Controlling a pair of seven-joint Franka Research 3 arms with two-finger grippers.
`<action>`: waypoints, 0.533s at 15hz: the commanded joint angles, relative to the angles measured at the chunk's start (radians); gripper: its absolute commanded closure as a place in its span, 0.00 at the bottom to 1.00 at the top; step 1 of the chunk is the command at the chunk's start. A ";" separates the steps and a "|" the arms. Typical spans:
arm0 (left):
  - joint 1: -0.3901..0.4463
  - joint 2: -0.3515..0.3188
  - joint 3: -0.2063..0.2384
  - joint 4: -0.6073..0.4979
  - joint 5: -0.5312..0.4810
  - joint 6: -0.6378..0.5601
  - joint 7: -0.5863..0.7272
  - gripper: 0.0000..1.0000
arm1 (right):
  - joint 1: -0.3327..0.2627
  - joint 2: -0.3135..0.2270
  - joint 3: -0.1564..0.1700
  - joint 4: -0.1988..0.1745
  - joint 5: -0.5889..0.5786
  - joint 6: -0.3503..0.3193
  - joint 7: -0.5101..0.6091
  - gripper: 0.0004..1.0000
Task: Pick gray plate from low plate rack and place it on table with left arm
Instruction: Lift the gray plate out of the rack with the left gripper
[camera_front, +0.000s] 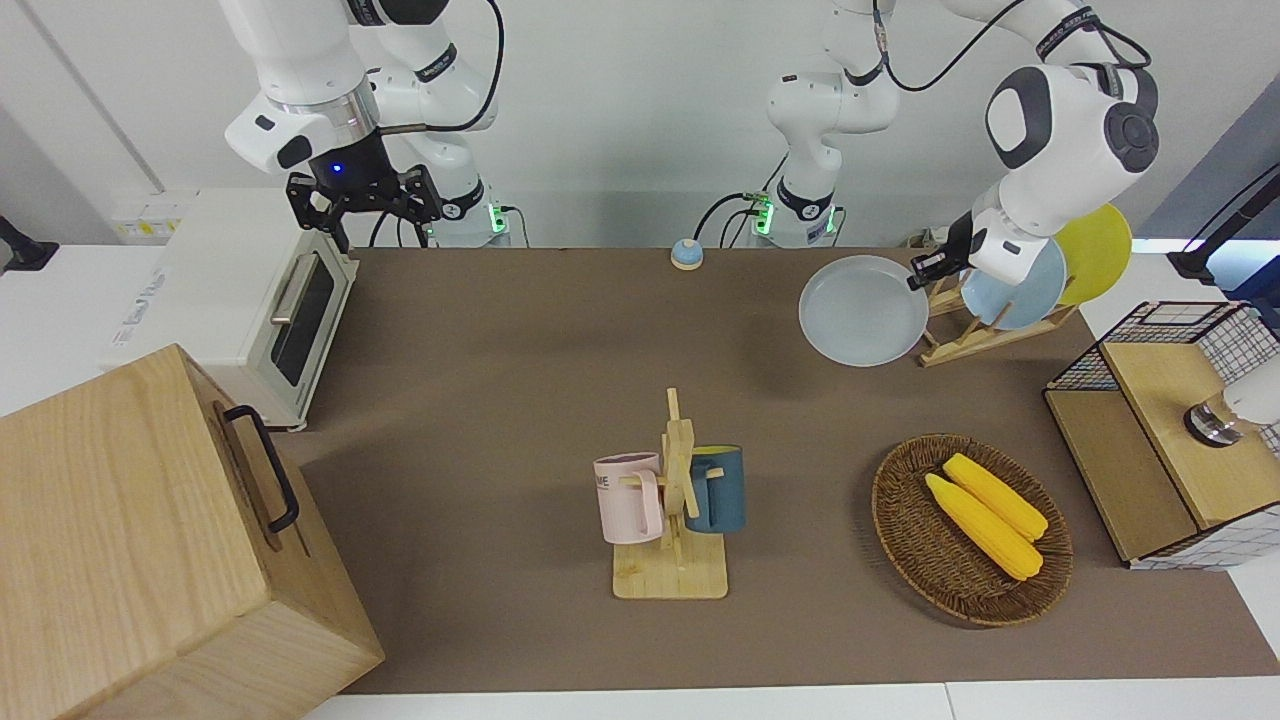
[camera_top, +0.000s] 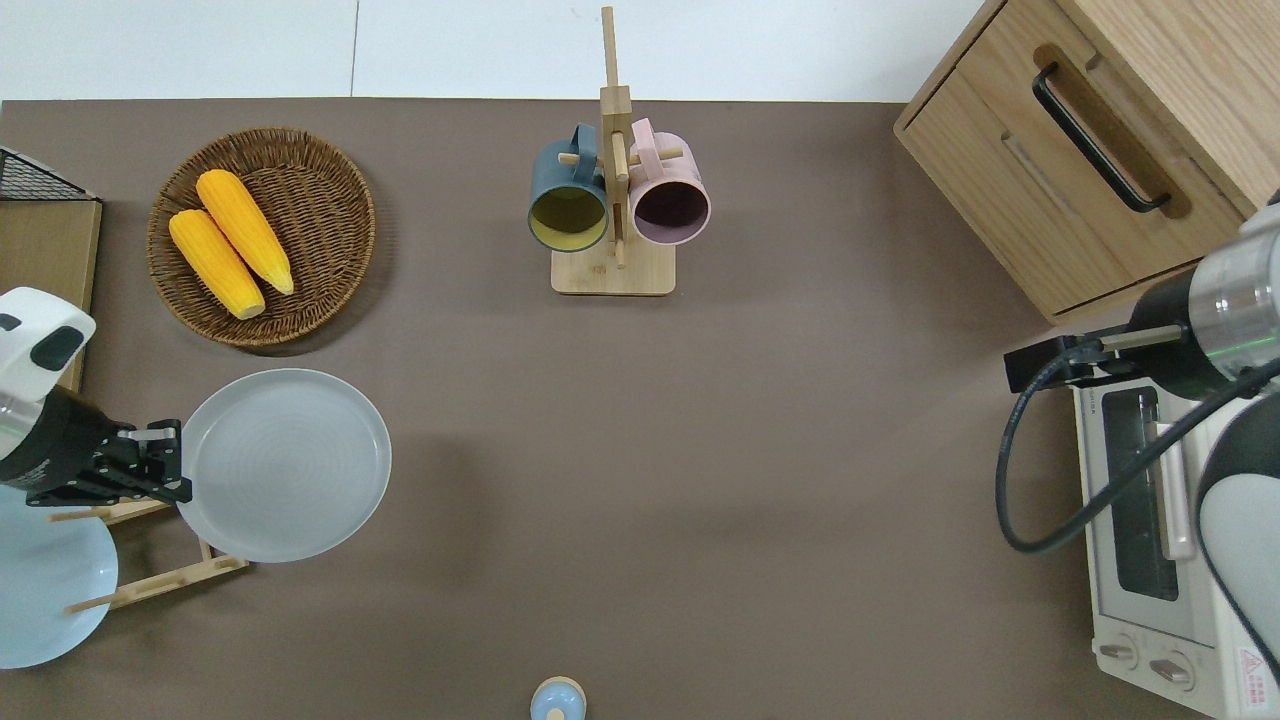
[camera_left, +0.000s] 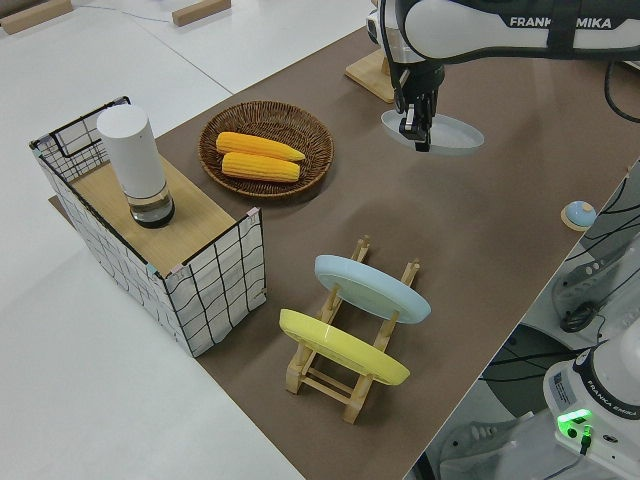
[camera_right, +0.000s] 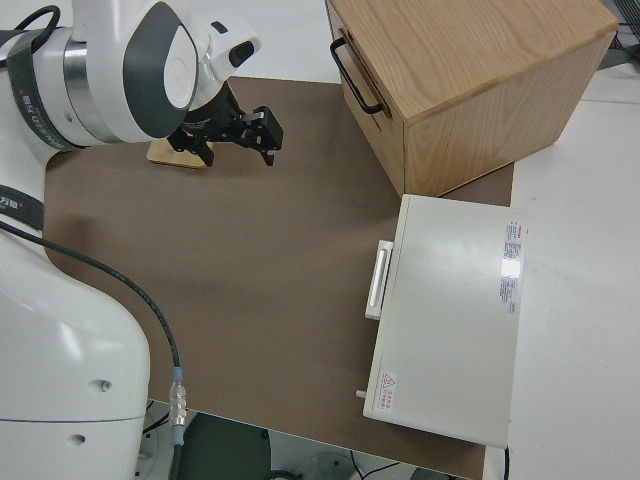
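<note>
1 gray plate (camera_top: 285, 464) in left gripper (camera_top: 165, 462), 2 racked

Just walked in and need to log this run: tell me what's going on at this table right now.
The left arm's tool grips the gray plate by its rim, holding it in the air over the table, clear of the low plate rack. A light blue plate and a yellow plate remain in the rack. The right arm is parked.
</note>
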 joint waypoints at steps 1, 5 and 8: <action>-0.020 0.001 -0.012 -0.118 -0.014 0.122 -0.005 1.00 | -0.019 -0.003 0.017 0.009 -0.001 -0.013 0.012 0.02; -0.020 0.006 -0.048 -0.256 -0.015 0.286 -0.005 1.00 | -0.019 -0.001 0.017 0.009 -0.001 -0.014 0.012 0.02; -0.020 0.032 -0.081 -0.284 -0.015 0.331 -0.022 1.00 | -0.019 -0.003 0.017 0.009 -0.001 -0.014 0.012 0.02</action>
